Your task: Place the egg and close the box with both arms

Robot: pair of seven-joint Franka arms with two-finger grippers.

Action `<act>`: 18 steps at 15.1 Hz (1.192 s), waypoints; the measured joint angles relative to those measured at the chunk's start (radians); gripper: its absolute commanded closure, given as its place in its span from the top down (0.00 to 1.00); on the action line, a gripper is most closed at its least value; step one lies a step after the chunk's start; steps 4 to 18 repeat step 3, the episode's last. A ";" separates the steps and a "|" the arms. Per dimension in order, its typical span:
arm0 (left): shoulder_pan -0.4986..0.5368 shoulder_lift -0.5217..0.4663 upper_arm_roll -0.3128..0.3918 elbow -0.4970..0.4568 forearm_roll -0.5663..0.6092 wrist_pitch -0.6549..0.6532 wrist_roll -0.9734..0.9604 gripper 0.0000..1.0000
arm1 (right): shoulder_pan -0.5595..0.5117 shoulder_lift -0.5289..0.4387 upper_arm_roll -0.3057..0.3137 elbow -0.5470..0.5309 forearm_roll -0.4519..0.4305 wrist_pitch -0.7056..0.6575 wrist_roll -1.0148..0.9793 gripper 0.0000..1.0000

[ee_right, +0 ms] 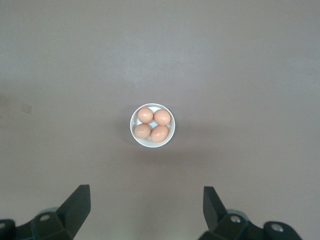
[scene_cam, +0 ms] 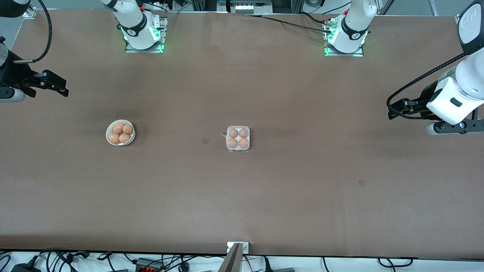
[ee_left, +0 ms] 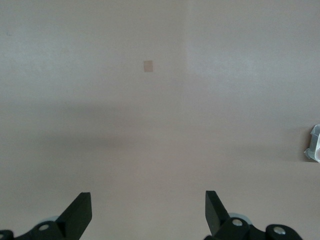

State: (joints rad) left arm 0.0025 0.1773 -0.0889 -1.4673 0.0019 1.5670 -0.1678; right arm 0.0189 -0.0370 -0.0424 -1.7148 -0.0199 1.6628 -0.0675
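Front view: box [scene_cam: 238,139] mid-counter [scene_cam: 264,196], lid down, four eggs [scene_cam: 238,138] in its cells. White bowl [scene_cam: 120,132] with four more eggs toward the right arm's end. Right pincer [ee_right: 145,210] released, empty, up over bare counter with the bowl ahead of it. Left pincer [ee_left: 149,212] released, empty, over bare counter; box edge well off to its side.

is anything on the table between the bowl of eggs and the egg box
Nothing visible: only bare table lies between the bowl and the box. All four of the box's cells already hold eggs. Both the right gripper and the left gripper hang open, apart from both.
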 measured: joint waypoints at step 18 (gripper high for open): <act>0.000 0.000 0.000 0.000 0.000 0.000 -0.001 1.00 | 0.000 0.000 0.000 0.000 0.000 0.000 0.000 1.00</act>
